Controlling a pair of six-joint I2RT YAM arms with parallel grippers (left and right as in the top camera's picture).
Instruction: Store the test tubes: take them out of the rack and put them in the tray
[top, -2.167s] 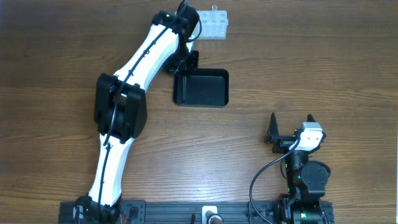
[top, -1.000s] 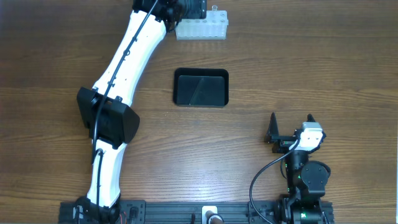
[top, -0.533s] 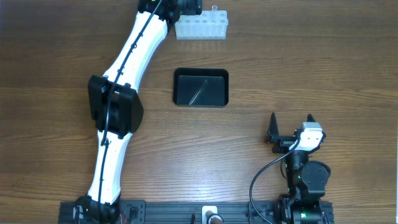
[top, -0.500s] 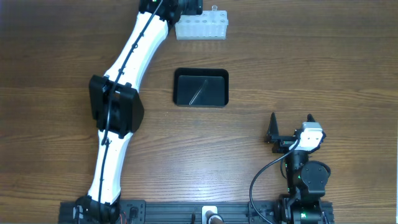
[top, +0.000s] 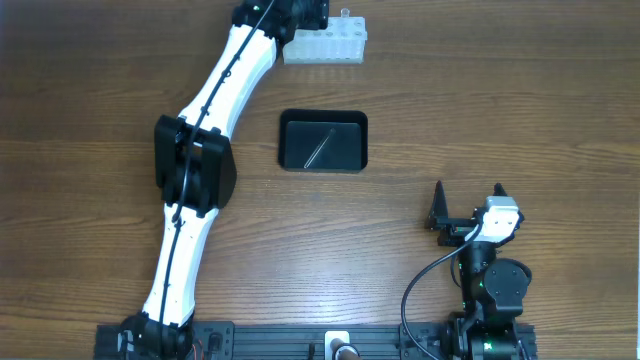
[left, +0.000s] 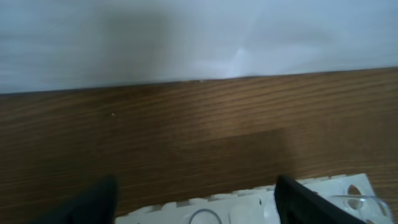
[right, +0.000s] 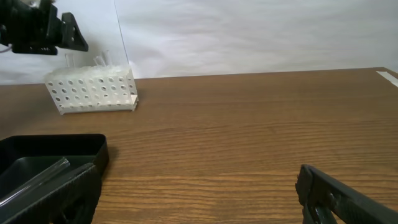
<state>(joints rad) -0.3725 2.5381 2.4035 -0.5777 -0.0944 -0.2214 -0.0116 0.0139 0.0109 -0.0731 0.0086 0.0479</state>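
The white test tube rack (top: 325, 42) stands at the table's far edge, with a clear tube (top: 345, 14) upright at its back. My left gripper (top: 305, 12) hangs open over the rack's left end; the rack top (left: 249, 202) and a tube rim (left: 357, 202) lie between and beside its fingers. The black tray (top: 350, 141) sits mid-table and holds one clear tube (top: 318, 150) lying on a slant. My right gripper (top: 465, 212) rests open and holds nothing at the near right. The right wrist view has the rack (right: 93, 90), the tray (right: 93, 152) and the left gripper (right: 37, 31).
The left arm's white links and black elbow (top: 192, 172) stretch across the table's left half. A white wall (right: 249, 31) rises just behind the rack. Bare wood (top: 500, 100) lies right of the tray and the rack.
The left gripper went from the tray's left edge back up to the rack. A tube now lies in the tray. The right arm has kept still.
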